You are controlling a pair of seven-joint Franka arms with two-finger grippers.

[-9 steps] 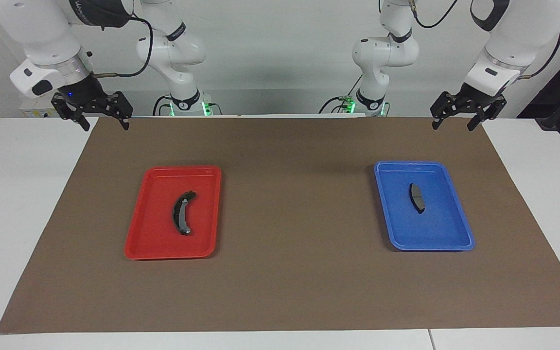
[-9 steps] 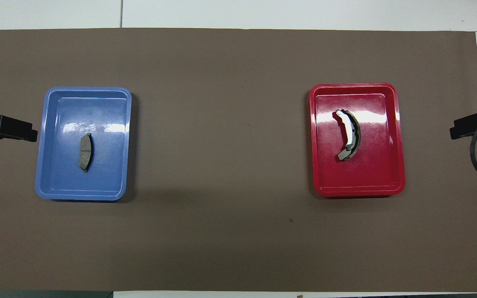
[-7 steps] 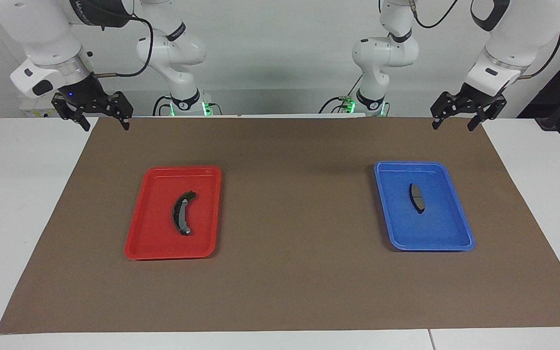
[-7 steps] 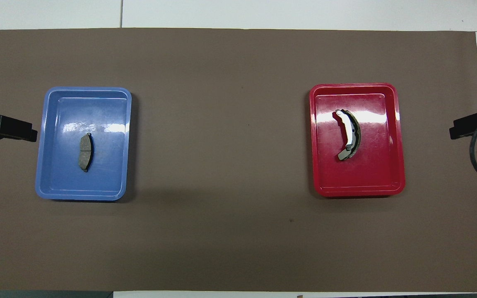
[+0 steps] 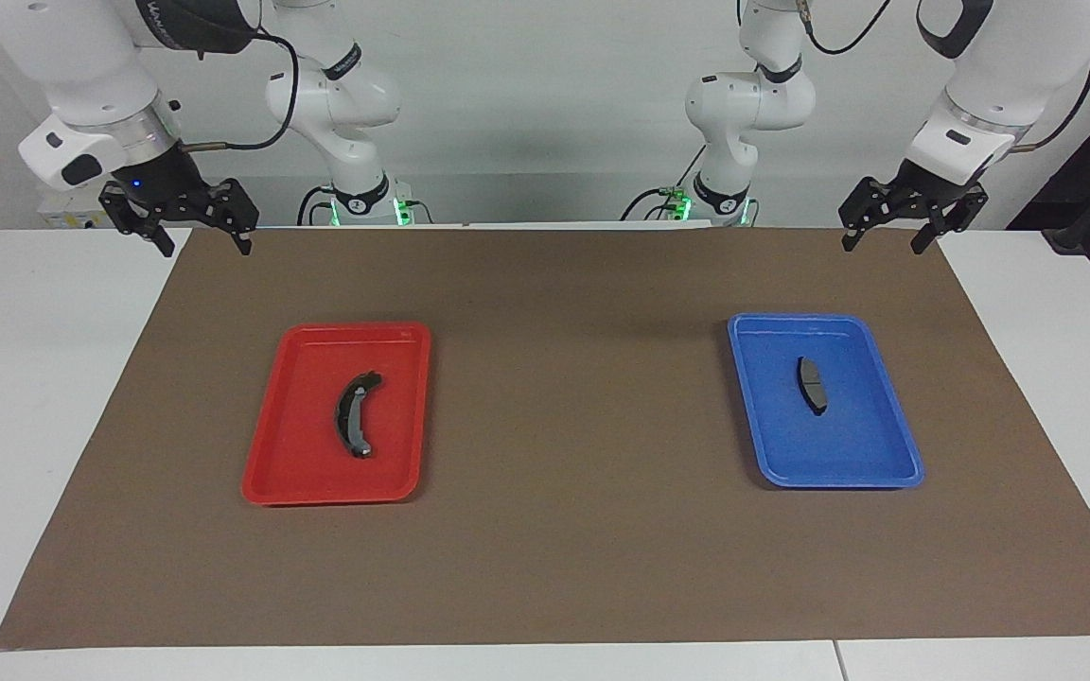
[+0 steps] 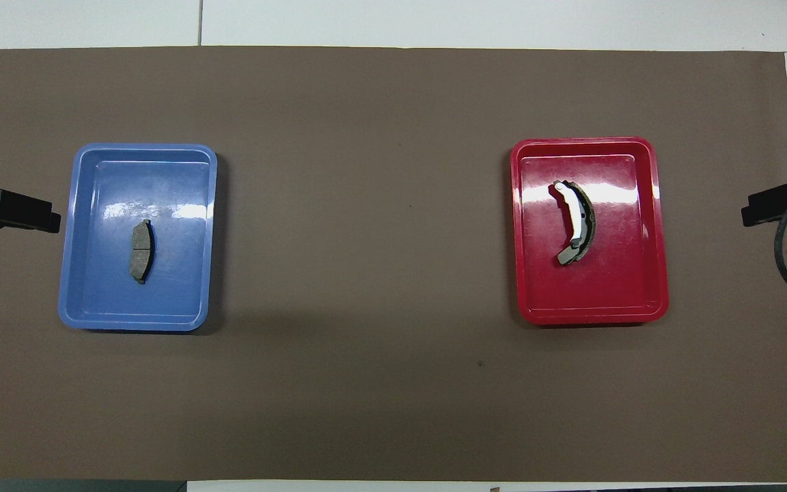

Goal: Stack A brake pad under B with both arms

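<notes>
The short flat A brake pad lies in the blue tray toward the left arm's end of the table. The longer curved piece B lies in the red tray toward the right arm's end. My left gripper hangs open and empty in the air over the brown mat's edge at its own end. My right gripper hangs open and empty over the mat's edge at its own end. In the overhead view only the tips of the left gripper and right gripper show.
A brown mat covers most of the white table and carries both trays. A wide bare stretch of mat lies between the trays. A black cable loops by the right gripper.
</notes>
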